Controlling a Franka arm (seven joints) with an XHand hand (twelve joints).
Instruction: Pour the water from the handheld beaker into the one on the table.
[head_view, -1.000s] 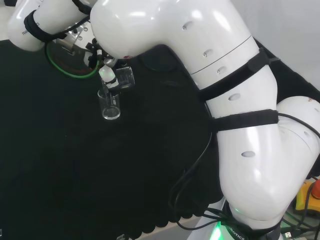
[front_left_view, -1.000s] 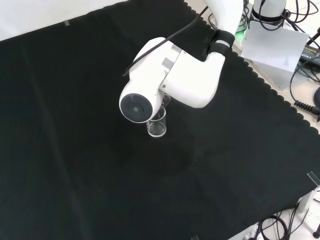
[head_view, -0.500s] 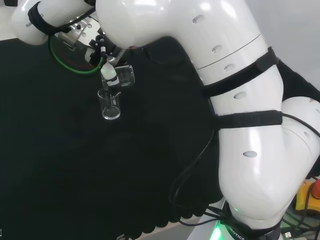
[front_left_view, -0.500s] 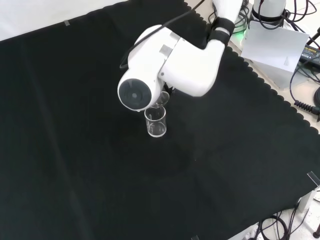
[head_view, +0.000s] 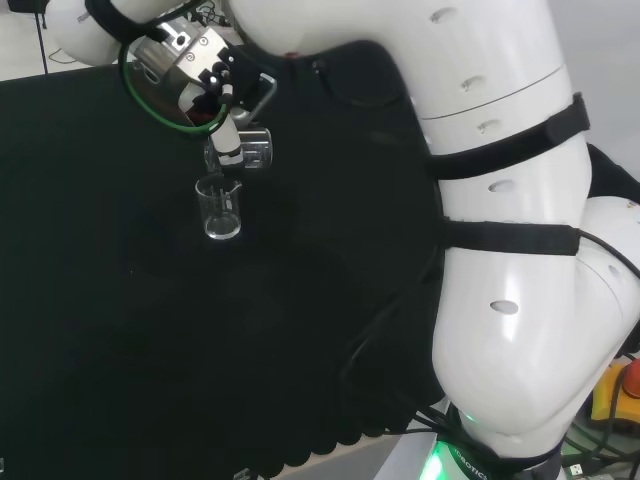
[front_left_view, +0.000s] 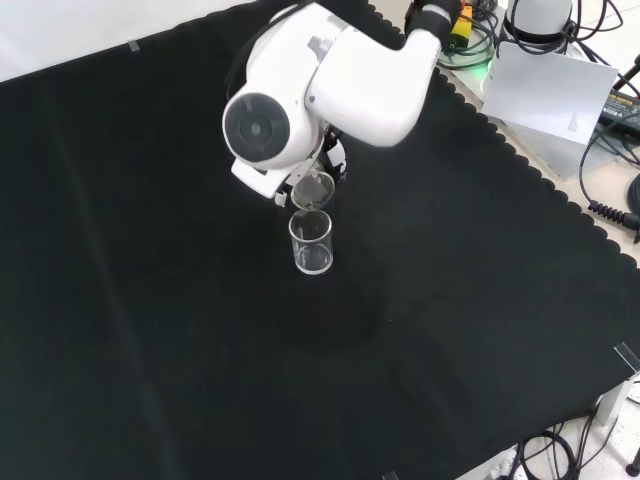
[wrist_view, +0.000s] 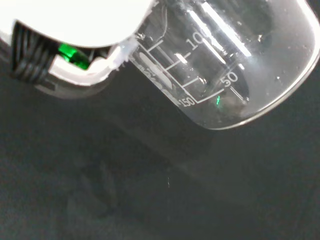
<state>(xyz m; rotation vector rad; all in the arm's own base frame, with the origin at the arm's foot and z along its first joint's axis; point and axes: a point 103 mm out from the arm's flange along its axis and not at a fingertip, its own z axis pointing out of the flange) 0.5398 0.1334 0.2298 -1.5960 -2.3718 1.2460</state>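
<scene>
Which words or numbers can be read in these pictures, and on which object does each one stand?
"50": on the printed scale of the handheld beaker, wrist view.
"150": on the same scale.
"10": on the same scale, the rest lost in glare.
Lettering on the arm's base, head view: too small and cut off to read.
Beaker on the table: no print that can be read.

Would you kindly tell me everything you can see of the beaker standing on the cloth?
The standing beaker is a small clear cylinder, glass or plastic, upright on the black cloth, open mouth up, with a pouring lip at its rim. Whether it holds water I cannot tell. The handheld beaker hangs tilted just above it, apparently without touching, gripped by the hand.
</scene>
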